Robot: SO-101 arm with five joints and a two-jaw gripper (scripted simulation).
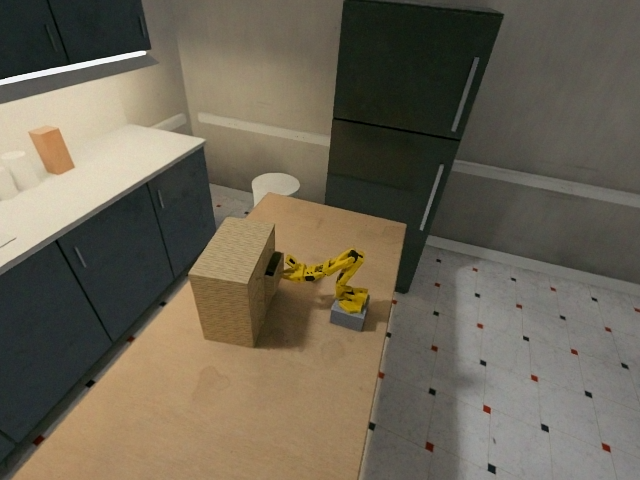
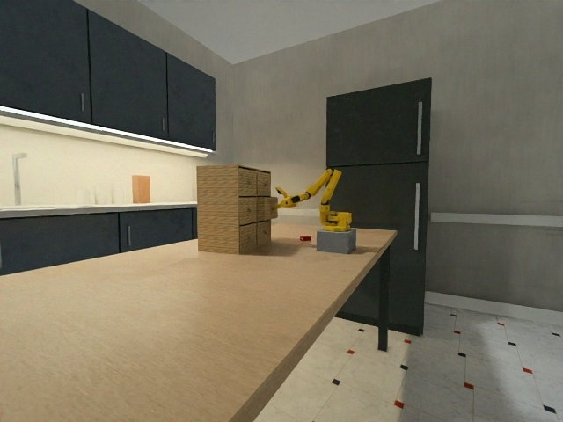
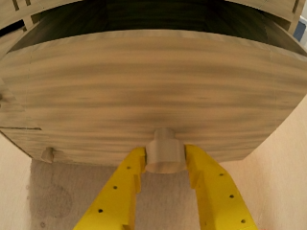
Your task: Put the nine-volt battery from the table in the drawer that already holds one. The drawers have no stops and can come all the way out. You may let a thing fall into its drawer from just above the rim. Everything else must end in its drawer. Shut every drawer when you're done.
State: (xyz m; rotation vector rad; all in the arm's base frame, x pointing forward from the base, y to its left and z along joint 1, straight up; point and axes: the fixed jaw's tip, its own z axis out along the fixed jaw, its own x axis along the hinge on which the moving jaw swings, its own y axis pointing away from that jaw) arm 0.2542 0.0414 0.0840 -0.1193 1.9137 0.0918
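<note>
The wooden drawer cabinet (image 1: 230,273) (image 2: 218,208) stands on the table (image 1: 289,382) (image 2: 149,309). Its middle drawer in the column farther from the exterior camera (image 1: 273,276) (image 2: 274,207) (image 3: 153,81) is pulled part way out; the other drawers look shut in the exterior view. My gripper (image 1: 285,274) (image 2: 276,207) (image 3: 165,155) is shut on that drawer's round knob (image 3: 165,155). The visible inside of the drawer is dark, and no battery can be made out in it. A small red block (image 2: 304,238), perhaps the nine-volt battery, lies on the table between the cabinet and the arm's base.
The arm's grey base block (image 1: 348,316) (image 2: 335,240) stands near the table's right edge. A dark refrigerator (image 1: 398,72) (image 2: 377,131) stands behind the table. A white round bin (image 1: 275,183) is beyond the table's far end. A counter (image 1: 103,170) runs along the left.
</note>
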